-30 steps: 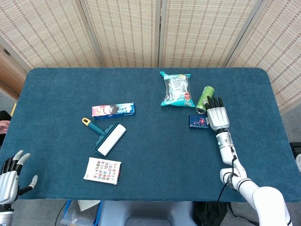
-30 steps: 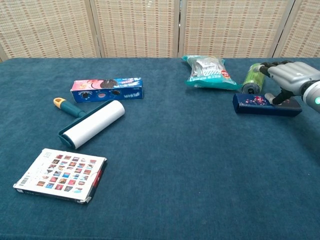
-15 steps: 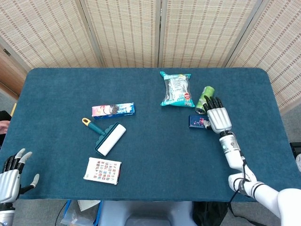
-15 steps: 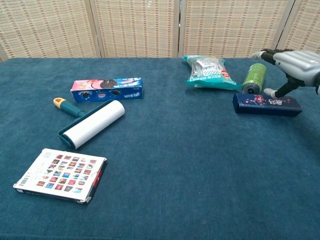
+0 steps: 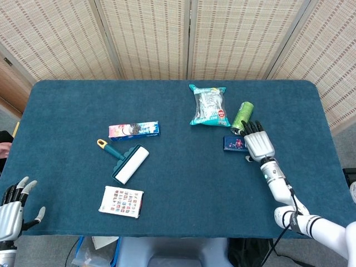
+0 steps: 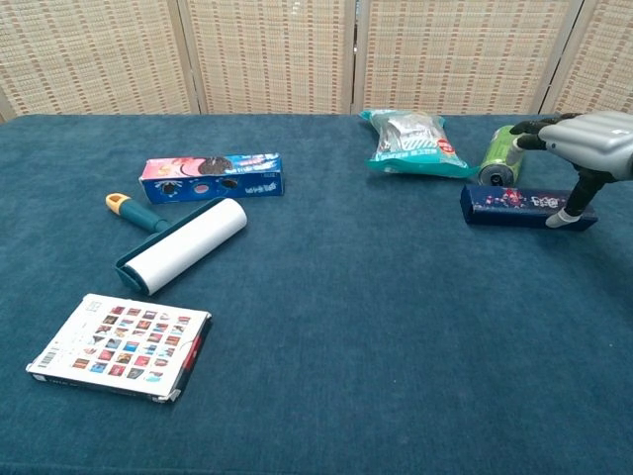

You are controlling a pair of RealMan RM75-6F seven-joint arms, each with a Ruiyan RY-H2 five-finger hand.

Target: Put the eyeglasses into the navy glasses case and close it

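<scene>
The navy glasses case (image 5: 234,143) (image 6: 516,207) lies shut on the blue cloth at the right, with a small floral print on its side. My right hand (image 5: 259,146) (image 6: 586,146) hovers over its right end with fingers spread. The thumb reaches down to the case's near edge, and nothing is gripped. My left hand (image 5: 13,206) hangs open off the table's near-left corner, holding nothing; it shows only in the head view. No eyeglasses show in either view.
A green can (image 5: 242,116) (image 6: 501,154) lies just behind the case, with a teal snack bag (image 5: 209,105) (image 6: 412,142) to its left. On the left half are a blue box (image 5: 134,130) (image 6: 211,176), a lint roller (image 5: 127,162) (image 6: 183,243) and a picture card pack (image 5: 121,201) (image 6: 119,344).
My right hand has drawn back toward the table's near edge, and its thumb has shifted from the case's far side to its near right end. The case and left hand stay put.
</scene>
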